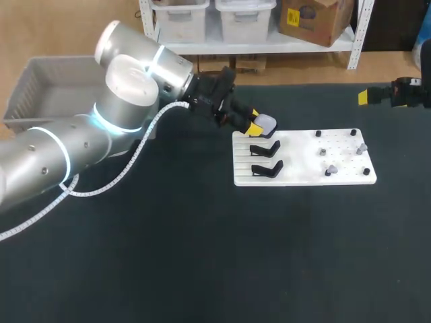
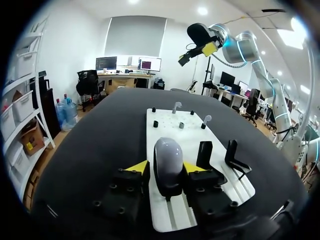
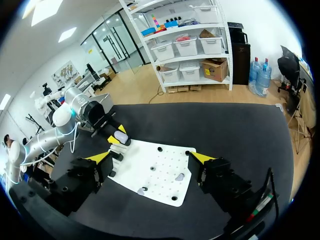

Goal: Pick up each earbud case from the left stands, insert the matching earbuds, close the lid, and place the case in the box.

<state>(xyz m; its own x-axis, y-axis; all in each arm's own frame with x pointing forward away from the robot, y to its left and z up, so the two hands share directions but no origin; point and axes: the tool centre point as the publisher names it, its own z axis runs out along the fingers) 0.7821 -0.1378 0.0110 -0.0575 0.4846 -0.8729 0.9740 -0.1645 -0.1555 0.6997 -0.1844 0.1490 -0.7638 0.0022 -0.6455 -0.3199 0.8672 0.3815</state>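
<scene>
- Box (image 1: 47, 84): grey bin at the far left of the desk (image 1: 202, 256). No case was visible in the part that showed, and the left arm hid the rest.
- Left end effector (image 2: 166, 169): at the far left corner of the white board (image 1: 296, 171). Its yellow-tipped fingers were drawn narrow and pressed on both sides of the earbud case (image 1: 267, 122).
- Earbud case: pale grey and rounded, with its lid apparently down. It was held at the farthest stand position, and whether it had lifted clear of the stand could not be told.
- Empty stands (image 1: 265, 148): two black stands just nearer than the gripped case, neither holding a case.
- Earbuds (image 1: 330, 171): small grey pieces among black pegs on the right half of the board, well apart from the case.
- Right end effector (image 3: 151, 157): at the far right, above the desk and well apart from the board, with its fingers spread wide and nothing in them.
- Progress, as judged: the pick-up of this case was under way. Inserting the earbuds, closing the lid and placing the case in the box were all left to do for it.
</scene>
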